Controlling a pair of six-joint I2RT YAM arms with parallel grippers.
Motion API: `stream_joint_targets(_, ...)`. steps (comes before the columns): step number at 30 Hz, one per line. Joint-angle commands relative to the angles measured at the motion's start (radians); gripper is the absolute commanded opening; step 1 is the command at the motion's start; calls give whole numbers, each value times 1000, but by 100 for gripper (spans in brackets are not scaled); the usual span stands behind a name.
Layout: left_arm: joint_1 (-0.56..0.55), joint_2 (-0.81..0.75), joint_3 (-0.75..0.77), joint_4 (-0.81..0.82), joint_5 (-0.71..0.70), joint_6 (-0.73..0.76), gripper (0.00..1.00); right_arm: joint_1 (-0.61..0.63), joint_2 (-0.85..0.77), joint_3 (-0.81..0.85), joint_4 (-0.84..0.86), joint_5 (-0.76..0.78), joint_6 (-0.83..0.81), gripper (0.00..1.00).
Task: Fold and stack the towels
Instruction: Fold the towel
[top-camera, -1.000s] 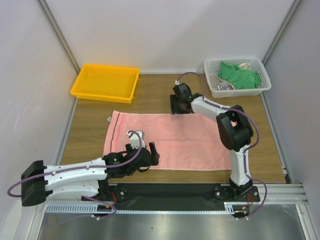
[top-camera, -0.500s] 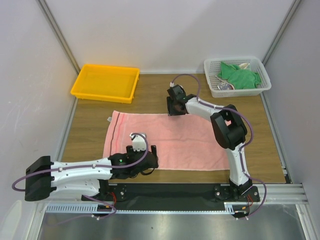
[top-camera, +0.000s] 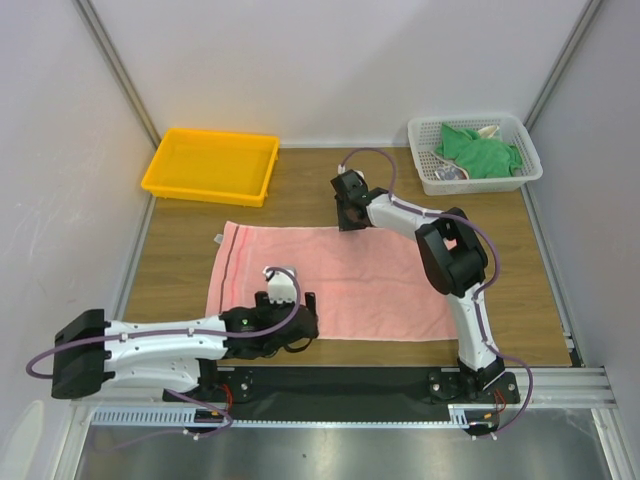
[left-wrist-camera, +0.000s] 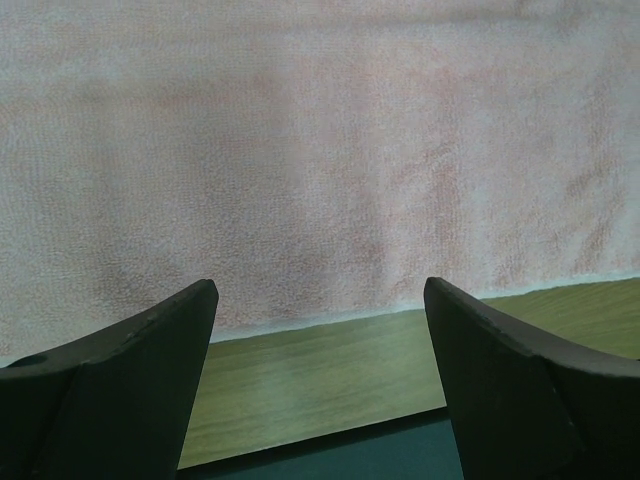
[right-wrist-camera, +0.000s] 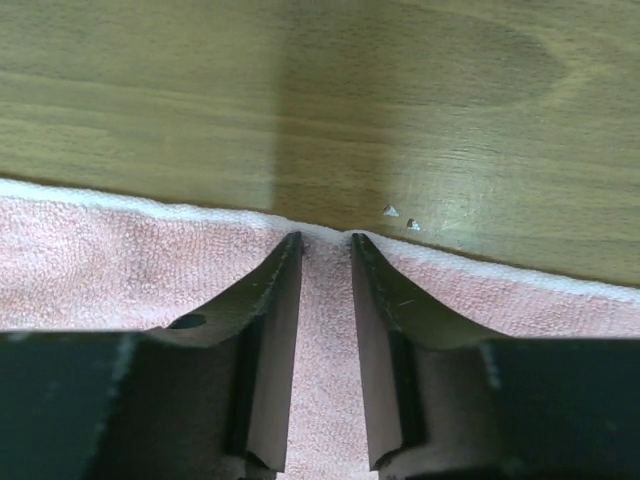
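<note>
The right hand (right-wrist-camera: 325, 238), its two fingers (right-wrist-camera: 268, 300) nearly together astride the far edge of the one pink towel (top-camera: 370, 275) on the worktop (top-camera: 300, 185), has an unclear grip, while the left hand (left-wrist-camera: 318, 285), spread wide, is over the near edge.

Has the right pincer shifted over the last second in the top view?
Yes. The right pincer slid left along the pink towel's far edge, away from the white basket.

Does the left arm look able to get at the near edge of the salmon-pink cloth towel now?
Probably yes: the open left hand sits over the salmon-pink cloth towel at its near edge.
</note>
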Motion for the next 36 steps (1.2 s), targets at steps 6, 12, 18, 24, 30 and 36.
stream_joint_targets(6, -108, 151, 116, 46, -88, -17, 89, 12, 19, 18, -7, 43, -30, 19)
stream_joint_targets(12, -208, 439, 338, -90, -186, -112, 89, 11, 1, 15, 16, 43, -39, 18)
stream_joint_targets(18, -253, 688, 607, -365, -255, -273, 88, 6, -11, 10, 32, 3, -32, 17)
stream_joint_targets(24, -237, 693, 574, -307, -183, -303, 82, 3, -14, 0, 53, -18, -26, 17)
stream_joint_targets(30, -225, 688, 527, -216, -169, -284, 72, -2, -11, 1, 62, -29, -24, 17)
stream_joint_targets(36, -188, 699, 503, -123, -110, -221, 64, -9, -19, -3, 69, -29, -24, 17)
